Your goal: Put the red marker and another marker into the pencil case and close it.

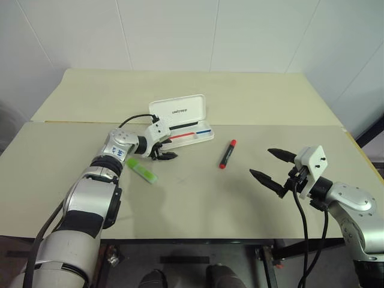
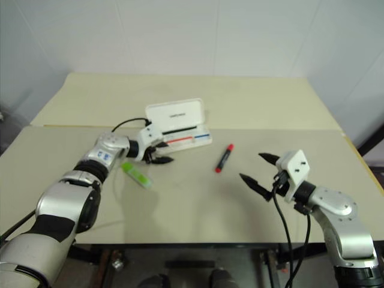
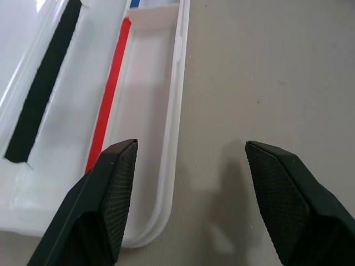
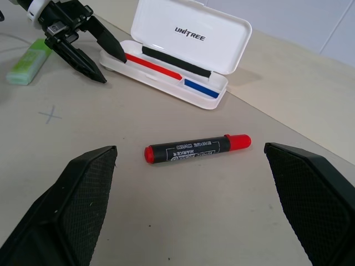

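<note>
Both grippers empty, fingers spread, left gripper (image 1: 163, 153) angled down at pencil case (image 1: 180, 120) corner, right gripper (image 1: 272, 166) level.

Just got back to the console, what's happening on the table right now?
Nothing is packed yet. The white pencil case lies open, lid up, with no marker inside. The left end effector, open and holding nothing, sits at the case's near-left corner. The green marker lies on the table beside the left arm, and the red marker lies in front of the open right end effector.
</note>
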Robot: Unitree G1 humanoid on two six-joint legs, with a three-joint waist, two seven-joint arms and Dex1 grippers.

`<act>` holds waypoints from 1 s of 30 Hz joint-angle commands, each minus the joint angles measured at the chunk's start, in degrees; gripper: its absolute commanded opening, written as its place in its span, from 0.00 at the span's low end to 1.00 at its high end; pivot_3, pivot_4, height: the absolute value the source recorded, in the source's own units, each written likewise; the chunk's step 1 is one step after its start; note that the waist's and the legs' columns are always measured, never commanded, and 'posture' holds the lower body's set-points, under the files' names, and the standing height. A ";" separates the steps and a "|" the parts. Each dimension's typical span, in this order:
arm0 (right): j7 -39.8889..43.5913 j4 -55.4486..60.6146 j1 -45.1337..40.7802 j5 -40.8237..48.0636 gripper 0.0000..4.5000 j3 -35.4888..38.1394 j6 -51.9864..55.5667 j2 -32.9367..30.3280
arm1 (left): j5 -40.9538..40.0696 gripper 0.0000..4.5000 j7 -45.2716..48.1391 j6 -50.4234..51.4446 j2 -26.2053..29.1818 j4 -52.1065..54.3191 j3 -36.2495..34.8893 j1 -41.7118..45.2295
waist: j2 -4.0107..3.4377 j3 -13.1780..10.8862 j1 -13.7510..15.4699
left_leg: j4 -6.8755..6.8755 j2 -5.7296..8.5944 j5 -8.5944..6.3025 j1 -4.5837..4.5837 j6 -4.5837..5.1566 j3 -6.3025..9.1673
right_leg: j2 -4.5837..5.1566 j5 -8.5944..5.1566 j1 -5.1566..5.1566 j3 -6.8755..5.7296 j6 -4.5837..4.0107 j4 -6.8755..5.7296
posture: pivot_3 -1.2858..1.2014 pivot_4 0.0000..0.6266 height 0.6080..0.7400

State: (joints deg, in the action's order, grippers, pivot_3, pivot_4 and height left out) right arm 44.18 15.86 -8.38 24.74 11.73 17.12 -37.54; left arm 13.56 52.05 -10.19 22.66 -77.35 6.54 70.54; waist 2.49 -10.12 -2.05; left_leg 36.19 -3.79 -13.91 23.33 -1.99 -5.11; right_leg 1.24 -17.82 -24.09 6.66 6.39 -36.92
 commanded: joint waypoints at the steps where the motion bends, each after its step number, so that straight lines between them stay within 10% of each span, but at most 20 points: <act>1: -0.44 3.05 0.30 1.21 1.00 2.24 0.00 -0.65 | -1.82 0.72 0.89 2.71 -0.54 -0.01 -2.38 2.22 | 0.00 0.00 0.22 | 0.00 0.00 0.00 0.00 0.00 0.00 | 0.00 0.00 0.00 0.00 0.00 0.01 | 0.52 0.24 1.00; 22: -0.66 3.17 0.02 1.02 1.00 2.31 1.06 -0.94 | 2.96 0.72 -4.13 6.55 -1.46 -0.75 -0.95 1.38 | 0.00 0.00 0.28 | 0.03 0.00 0.00 -0.03 -0.01 -0.01 | -0.01 0.00 0.00 0.00 0.00 -0.05 | 0.52 0.24 1.00; 30: -0.94 3.25 0.12 0.96 1.00 2.61 1.28 -1.05 | 5.10 0.24 -6.51 5.62 -1.66 -0.91 0.99 1.25 | 0.01 0.01 0.12 | 0.05 0.00 0.02 -0.11 -0.04 -0.01 | -0.01 0.00 0.03 0.02 0.00 -0.15 | 0.52 0.24 1.00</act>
State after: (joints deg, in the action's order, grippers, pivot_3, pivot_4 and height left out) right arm 43.59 16.60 -8.12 24.78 11.84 18.79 -37.63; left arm 17.60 45.46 -5.00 20.81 -77.31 6.86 71.62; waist 2.50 -10.11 -1.93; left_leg 36.24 -3.79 -13.89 23.22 -2.03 -5.12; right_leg 1.23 -17.82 -24.06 6.68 6.39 -37.07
